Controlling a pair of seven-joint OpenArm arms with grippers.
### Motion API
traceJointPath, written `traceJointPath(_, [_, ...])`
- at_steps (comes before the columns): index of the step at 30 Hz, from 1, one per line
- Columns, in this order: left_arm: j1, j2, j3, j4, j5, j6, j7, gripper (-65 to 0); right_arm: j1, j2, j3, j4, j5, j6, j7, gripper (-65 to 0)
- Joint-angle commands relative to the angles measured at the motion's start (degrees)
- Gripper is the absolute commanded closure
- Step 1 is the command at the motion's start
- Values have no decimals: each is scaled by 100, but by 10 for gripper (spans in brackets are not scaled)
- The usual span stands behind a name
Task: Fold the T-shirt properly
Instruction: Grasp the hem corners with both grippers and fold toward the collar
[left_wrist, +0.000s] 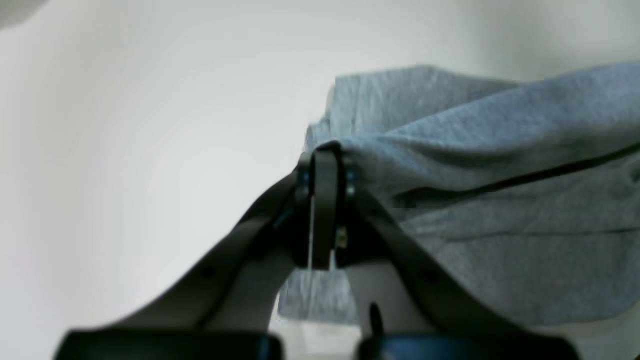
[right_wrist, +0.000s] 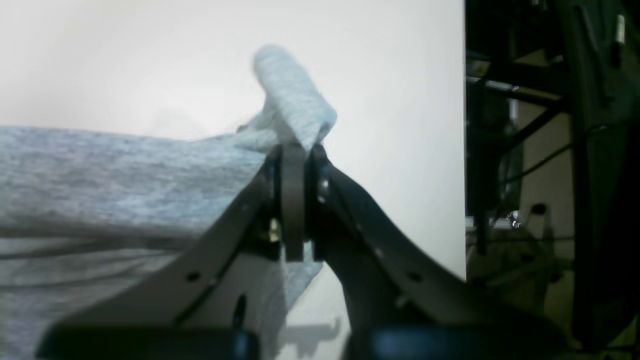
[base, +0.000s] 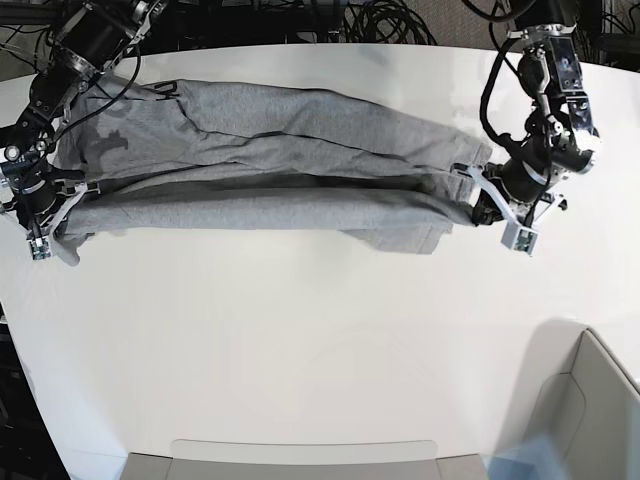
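At the left of the base view, the right hand (right_wrist: 294, 155) is closed on the near edge of the grey T-shirt (base: 290, 205), its fingertips together with cloth pinched between them. A small bunched flap of the shirt pokes out past those tips, and in the base view a corner of it hangs down just beside the hand. Beyond the hand, in the right wrist view, a dark frame (right_wrist: 595, 150) stands past the edge of the white table (base: 290, 350). From there the shirt runs across the far part of the table in a wide, long band. Its near edge is drawn out between the two hands, smooth and nearly straight, with a dark fold line behind it. Farther back, more layers lie on the table in long, shallow creases. Toward the right, a short piece of cloth sticks out from under the stretched edge, on the near side. At the right end, the left hand (left_wrist: 325, 150) is also closed, its fingertips gripping the other end of that edge. A grey bin-like object (base: 590, 410) sits in the near right corner, well apart from the shirt.
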Motion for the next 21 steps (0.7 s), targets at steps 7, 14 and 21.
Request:
traceJointPath(7, [186, -63, -29, 118, -12, 6, -138, 0, -463, -40, 26, 567, 53, 89, 103, 0])
traceJointPath(14, [397, -72, -29, 241, -12, 6, -130, 0, -877, -295, 325, 857, 53, 89, 129, 0])
traceJointPath(21, [556, -72, -29, 276, -3, 6, -103, 0, -850, -550, 1222, 1068, 0, 89, 103, 0])
